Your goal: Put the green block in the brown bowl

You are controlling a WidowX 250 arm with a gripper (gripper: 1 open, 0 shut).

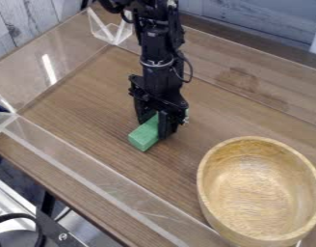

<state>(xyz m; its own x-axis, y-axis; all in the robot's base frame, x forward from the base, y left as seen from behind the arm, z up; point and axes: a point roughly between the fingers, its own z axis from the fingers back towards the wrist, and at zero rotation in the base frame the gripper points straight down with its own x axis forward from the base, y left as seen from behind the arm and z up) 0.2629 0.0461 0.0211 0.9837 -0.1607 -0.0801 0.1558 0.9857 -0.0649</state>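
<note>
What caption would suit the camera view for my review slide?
Black pincer lowered over small green rectangular block on the wooden table, large empty light-tan wooden bowl waiting nearby.

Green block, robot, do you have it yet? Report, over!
End effector down over the green block, jaws either side of it, block on the table. Brown bowl empty. Nothing in the way.
</note>
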